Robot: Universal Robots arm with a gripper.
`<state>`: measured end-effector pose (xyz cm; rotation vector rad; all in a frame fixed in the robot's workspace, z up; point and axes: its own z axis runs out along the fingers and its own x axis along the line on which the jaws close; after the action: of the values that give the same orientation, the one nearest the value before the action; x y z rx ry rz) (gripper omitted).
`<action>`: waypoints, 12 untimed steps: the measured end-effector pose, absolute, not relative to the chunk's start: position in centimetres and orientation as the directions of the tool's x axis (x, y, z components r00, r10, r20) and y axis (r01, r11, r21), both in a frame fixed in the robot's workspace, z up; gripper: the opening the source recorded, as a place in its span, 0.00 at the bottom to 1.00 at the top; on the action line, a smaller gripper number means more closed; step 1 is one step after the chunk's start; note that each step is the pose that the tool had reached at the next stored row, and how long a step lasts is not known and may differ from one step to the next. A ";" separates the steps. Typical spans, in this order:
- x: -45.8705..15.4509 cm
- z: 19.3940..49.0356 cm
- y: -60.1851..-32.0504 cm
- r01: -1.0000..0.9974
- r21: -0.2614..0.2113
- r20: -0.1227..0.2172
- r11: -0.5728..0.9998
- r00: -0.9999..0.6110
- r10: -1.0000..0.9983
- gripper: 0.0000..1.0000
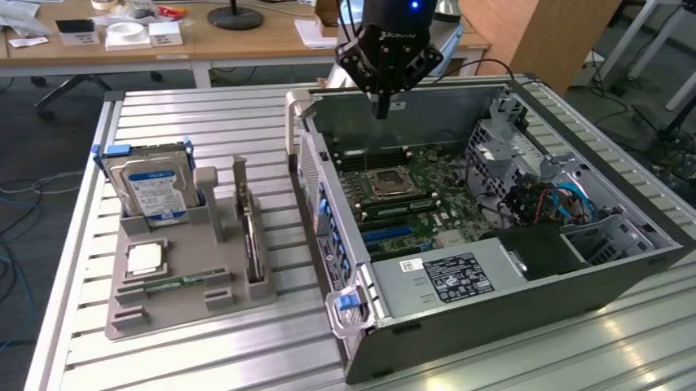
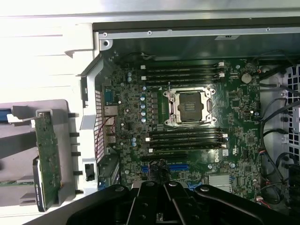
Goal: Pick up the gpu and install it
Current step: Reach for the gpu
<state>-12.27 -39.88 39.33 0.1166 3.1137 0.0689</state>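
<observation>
The gpu [image 1: 251,242] stands on its edge in a slot of the grey holder [image 1: 174,305], at the exterior view's left of the open computer case [image 1: 511,285]. In the wrist view the gpu [image 2: 48,154] shows its circuit-board side, beside the case wall. My gripper [image 1: 382,111] hangs inside the line of the far wall of the case, above the motherboard [image 1: 408,199], well away from the gpu. Its fingers are shut together with nothing between them. In the wrist view the gripper [image 2: 161,186] looks straight down on the motherboard [image 2: 187,117] and its empty processor socket [image 2: 190,107].
The holder also carries a blue-labelled hard drive [image 1: 156,189], a processor chip [image 1: 145,259] and a green memory stick [image 1: 174,283]. Cables and drive cages [image 1: 555,195] fill the case's right side. A desk with small items [image 1: 130,32] stands behind the slatted metal table [image 1: 207,122].
</observation>
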 end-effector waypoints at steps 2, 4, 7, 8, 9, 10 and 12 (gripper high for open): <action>-12.3 39.3 -39.9 0.074 0.045 -0.023 0.996 -0.997 0.075 0.11; -12.4 39.3 -39.9 0.074 0.045 -0.023 0.996 -0.997 0.075 0.11; -12.6 39.3 -39.9 0.074 0.045 -0.023 0.996 -0.997 0.075 0.11; -12.6 39.3 -39.9 0.074 0.045 -0.023 0.996 -0.997 0.075 0.11; -12.7 39.3 -39.9 0.074 0.045 -0.023 0.996 -0.997 0.075 0.11; -12.7 39.3 -39.9 0.074 0.045 -0.023 0.996 -0.997 0.075 0.11; -12.8 39.3 -39.9 0.074 0.045 -0.023 0.996 -0.997 0.075 0.11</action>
<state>-12.82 -39.88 39.33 0.1166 3.1137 0.0688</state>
